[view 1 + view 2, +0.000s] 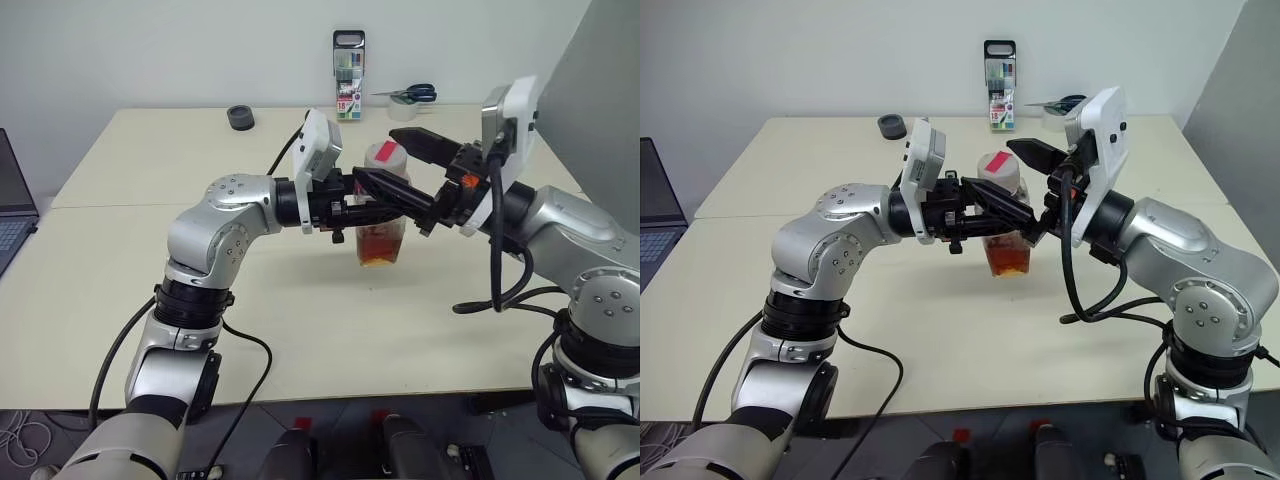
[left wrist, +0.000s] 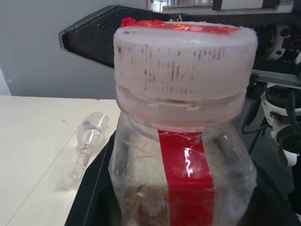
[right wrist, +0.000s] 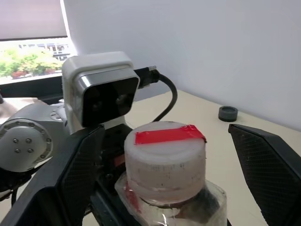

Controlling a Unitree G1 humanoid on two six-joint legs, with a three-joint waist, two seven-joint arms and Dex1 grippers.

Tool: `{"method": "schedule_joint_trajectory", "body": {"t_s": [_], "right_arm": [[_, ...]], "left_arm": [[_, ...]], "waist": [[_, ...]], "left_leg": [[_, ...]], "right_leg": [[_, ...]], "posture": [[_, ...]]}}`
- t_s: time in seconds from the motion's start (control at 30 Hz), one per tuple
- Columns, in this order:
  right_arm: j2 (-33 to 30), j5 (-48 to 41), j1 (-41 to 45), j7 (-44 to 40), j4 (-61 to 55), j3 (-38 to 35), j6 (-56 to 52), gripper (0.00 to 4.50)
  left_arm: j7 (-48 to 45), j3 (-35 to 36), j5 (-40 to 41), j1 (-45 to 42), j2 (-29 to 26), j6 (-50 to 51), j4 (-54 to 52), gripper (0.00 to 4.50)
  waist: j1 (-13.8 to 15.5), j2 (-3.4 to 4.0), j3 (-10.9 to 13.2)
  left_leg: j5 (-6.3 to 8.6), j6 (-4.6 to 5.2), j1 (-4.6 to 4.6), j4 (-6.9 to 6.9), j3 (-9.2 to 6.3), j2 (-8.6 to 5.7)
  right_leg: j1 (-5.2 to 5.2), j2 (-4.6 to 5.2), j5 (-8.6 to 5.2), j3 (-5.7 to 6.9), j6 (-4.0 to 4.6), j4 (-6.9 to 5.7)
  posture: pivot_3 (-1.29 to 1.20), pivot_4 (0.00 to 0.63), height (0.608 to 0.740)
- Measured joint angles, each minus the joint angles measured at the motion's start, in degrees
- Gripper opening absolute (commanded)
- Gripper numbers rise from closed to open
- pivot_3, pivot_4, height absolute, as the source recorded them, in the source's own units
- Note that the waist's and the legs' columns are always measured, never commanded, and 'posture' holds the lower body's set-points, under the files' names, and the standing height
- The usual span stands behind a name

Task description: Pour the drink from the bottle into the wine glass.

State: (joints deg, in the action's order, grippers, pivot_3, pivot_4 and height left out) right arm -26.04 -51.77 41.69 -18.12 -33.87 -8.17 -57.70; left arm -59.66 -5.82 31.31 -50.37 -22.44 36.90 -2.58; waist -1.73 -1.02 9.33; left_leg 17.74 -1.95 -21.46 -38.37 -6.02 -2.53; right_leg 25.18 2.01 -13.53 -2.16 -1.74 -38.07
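The left gripper (image 1: 385,190) clamps the bottle (image 1: 382,228) above the table (image 1: 120,180) centre. The right gripper (image 3: 164,155) stands released, fingers either side of the cap (image 3: 165,157). Centre the fingers on the cap, close squarely, then unscrew. The wine glass (image 2: 87,141) lies toppled on the table.

Lighting was even and bright, diffuse from overhead; shadows on the surface (image 1: 140,160) stayed soft and faint. A window (image 3: 33,56) in the right wrist view was overexposed. Glare streak sat on the red label strip (image 2: 187,162) of the bottle (image 2: 183,141). The wine glass (image 2: 87,143) lay slightly soft behind it. Head views were sharp, no visible edge distortion.
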Motion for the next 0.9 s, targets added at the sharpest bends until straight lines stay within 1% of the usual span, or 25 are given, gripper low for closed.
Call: {"method": "schedule_joint_trajectory", "body": {"t_s": [0.17,0.2,0.43,0.53,0.6,0.7,0.77,0.9], "right_arm": [[1.4,-0.4,-0.1,1.2,0.0,0.5,0.9,2.05],[1.4,-0.4,-0.1,1.2,0.0,0.6,0.9,1.92],[1.5,-1.2,0.1,1.2,0.5,0.6,0.9,1.92],[0.5,-1.3,1.0,-1.0,1.9,0.6,0.9,1.92],[-2.4,-1.3,2.3,-6.4,4.7,1.3,1.8,1.92],[-6.1,0.1,4.2,-17.3,10.5,3.3,5.2,1.92],[-6.9,2.1,6.8,-24.8,15.9,5.6,7.8,1.92],[-6.3,5.2,11.3,-34.0,23.9,8.6,11.2,1.92]], "left_arm": [[0.1,0.0,0.0,0.0,-0.3,0.0,0.0,1.81],[0.0,0.0,0.0,0.0,-0.4,0.1,0.0,1.81],[0.0,0.0,0.0,0.1,-0.9,0.1,-0.1,1.81],[0.0,0.0,0.1,0.1,-1.0,0.1,-0.4,1.81],[-0.2,-0.2,0.1,0.1,-1.1,0.1,-0.5,1.81],[-1.0,-0.6,0.1,0.2,-1.5,0.1,-0.9,1.81],[-1.1,-0.2,0.1,0.2,-1.6,0.1,-1.1,1.81],[-0.6,1.0,0.4,0.7,-1.8,1.2,-2.1,1.81]], "waist": [[-0.1,0.0,0.0],[-0.1,0.0,0.0],[-0.1,0.0,0.0],[-0.1,0.0,0.0],[-0.1,0.0,0.0],[-0.1,0.0,0.0],[-0.3,0.0,0.0],[-0.4,0.0,0.0]], "left_leg": [[0.0,0.0,0.0,0.0,0.0,0.01],[0.0,0.01,0.0,0.0,-0.01,0.0],[0.0,0.01,0.0,-0.02,-0.01,0.0],[0.01,0.01,-0.01,-0.04,-0.01,0.0],[0.01,0.02,-0.01,-0.06,0.02,-0.01],[0.02,0.05,0.01,-0.07,0.06,-0.01],[0.04,0.07,0.04,-0.08,0.11,0.02],[0.03,0.05,0.05,-0.07,0.1,0.07]], "right_leg": [[0.01,-0.02,0.0,0.02,0.0,-0.02],[0.0,-0.02,0.0,0.02,0.0,-0.02],[0.0,-0.02,0.0,0.02,0.0,-0.03],[0.0,-0.02,0.0,0.04,0.0,-0.02],[-0.01,-0.05,0.0,0.1,0.0,-0.02],[-0.03,-0.09,0.0,0.12,0.0,-0.02],[-0.02,-0.15,0.0,0.07,0.0,-0.04],[-0.02,-0.21,0.0,0.06,0.0,-0.05]], "posture": [[0.0,0.15,0.74],[0.0,0.15,0.74],[0.0,0.15,0.74],[0.0,0.15,0.74],[0.0,0.15,0.74],[0.0,0.15,0.74],[0.0,0.15,0.74],[0.0,0.15,0.74]]}}
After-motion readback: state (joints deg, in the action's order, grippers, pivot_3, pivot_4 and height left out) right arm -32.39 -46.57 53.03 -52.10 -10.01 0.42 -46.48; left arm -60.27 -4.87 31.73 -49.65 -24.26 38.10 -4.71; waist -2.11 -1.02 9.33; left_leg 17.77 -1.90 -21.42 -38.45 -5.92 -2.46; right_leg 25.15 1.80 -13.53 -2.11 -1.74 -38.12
